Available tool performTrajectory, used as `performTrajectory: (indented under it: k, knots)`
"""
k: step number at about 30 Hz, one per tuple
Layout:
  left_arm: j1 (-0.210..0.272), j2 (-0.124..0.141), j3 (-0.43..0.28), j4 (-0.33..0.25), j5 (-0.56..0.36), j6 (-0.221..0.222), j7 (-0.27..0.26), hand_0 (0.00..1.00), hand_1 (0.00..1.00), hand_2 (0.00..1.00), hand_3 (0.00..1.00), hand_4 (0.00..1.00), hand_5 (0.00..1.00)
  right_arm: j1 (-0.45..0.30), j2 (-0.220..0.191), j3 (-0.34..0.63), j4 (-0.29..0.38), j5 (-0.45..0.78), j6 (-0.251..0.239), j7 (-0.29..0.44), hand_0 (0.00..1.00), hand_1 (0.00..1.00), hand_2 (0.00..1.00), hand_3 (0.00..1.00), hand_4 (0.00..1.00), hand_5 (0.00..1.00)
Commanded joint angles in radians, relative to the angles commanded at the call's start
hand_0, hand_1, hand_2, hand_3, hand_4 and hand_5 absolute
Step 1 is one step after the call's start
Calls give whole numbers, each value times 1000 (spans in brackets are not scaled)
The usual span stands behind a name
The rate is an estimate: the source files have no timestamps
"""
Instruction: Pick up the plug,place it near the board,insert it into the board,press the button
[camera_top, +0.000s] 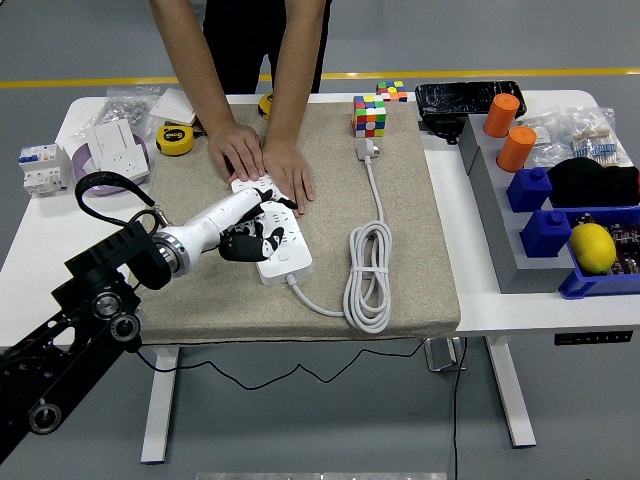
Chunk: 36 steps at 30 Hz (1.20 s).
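– the mat (420, 250)? coarse beige cloth, matt.
– and the board (285, 250)?
– smooth white plastic, like its cord (368, 285) – slightly glossy.
– the table (40, 240)?
– smooth white. the arm (90, 300) looks matt black.

Person (245, 40) cut off at top edge, only forearms and torso visible. Their hands (265, 160) cover the far end of the power strip (285, 248). Left hand (245, 232) sits over the strip; plug not discernible under it, finger state unclear. Left arm (70, 340) cropped at bottom-left corner.
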Motion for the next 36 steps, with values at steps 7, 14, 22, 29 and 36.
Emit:
performTrajectory:
  k: [7, 14, 22, 29, 36]
  knots:
    - [177, -75, -229, 6, -269, 159, -242, 712, 769, 742, 826, 935, 328, -6, 2, 3, 0, 1, 0, 2, 786, 709, 701, 680, 998, 790]
    - [286, -136, -378, 30, -557, 247, -436, 956, 998, 987, 938, 998, 498, -6, 2, 5, 0, 2, 0, 3, 786, 709, 701, 679, 998, 790]
    - [327, -139, -385, 37, -888, 243, -468, 692, 680, 679, 986, 898, 311, -7, 2, 3, 0, 4, 0, 3, 786, 709, 701, 679, 998, 790]
    - [273, -68, -309, 43, -812, 273, -332, 207, 128, 239, 803, 533, 2, -4, 2, 3, 0, 4, 0, 2, 786, 709, 701, 679, 998, 790]
    - [157, 45, -159, 65, -513, 164, -127, 151, 37, 156, 748, 496, 2, 1, -1, 3, 0, 3, -1, 1, 786, 709, 701, 678, 998, 790]
